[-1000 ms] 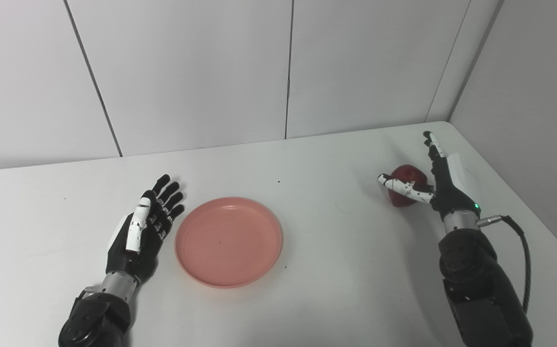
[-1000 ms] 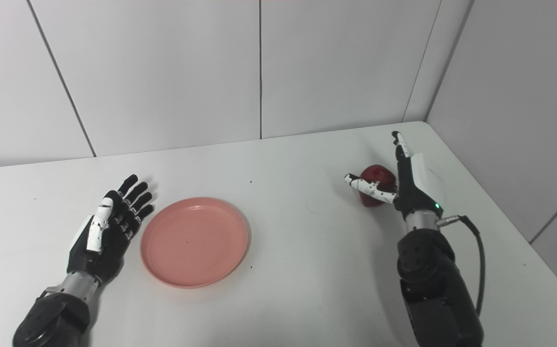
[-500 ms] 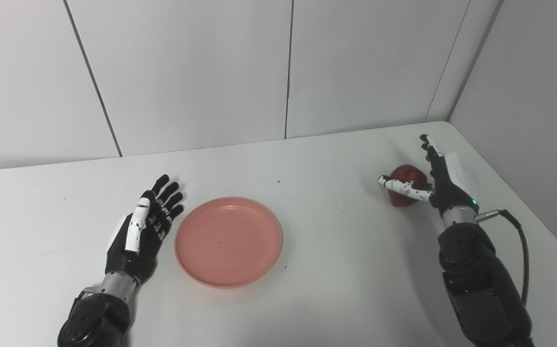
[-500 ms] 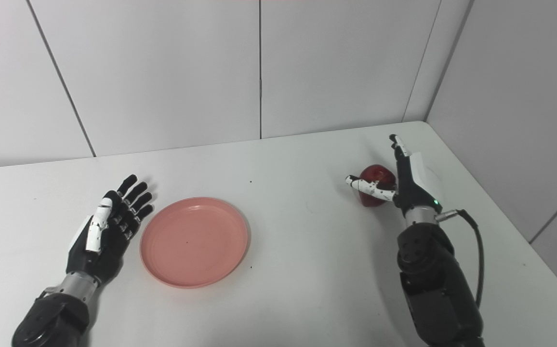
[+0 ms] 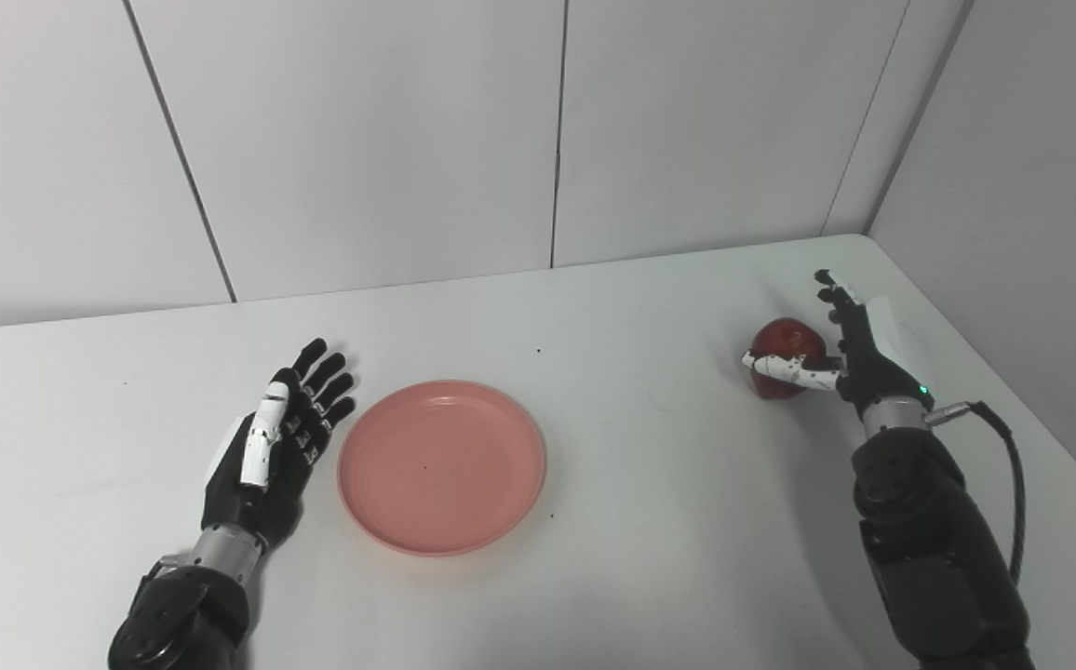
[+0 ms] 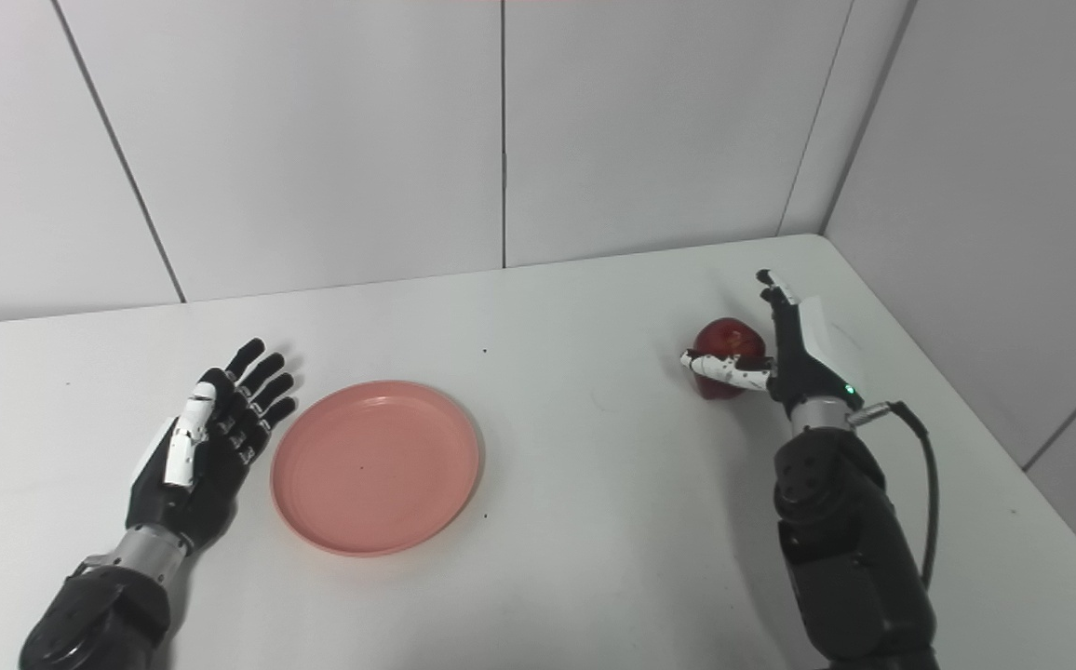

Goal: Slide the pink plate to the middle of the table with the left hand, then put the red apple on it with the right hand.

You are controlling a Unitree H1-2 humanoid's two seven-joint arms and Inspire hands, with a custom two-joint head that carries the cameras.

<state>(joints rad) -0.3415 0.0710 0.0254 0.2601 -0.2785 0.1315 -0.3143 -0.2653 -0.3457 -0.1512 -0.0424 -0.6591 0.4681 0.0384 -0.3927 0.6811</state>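
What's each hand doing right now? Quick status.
Left hand: open, fingers spread, beside the pink plate, holding nothing.
Right hand: open around the red apple, thumb in front of it, fingers not closed.

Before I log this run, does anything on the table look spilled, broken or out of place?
Nothing stands out. The pink plate sits flat and empty beside the open left hand, and the red apple rests intact near the table's right corner, with the right hand around it.
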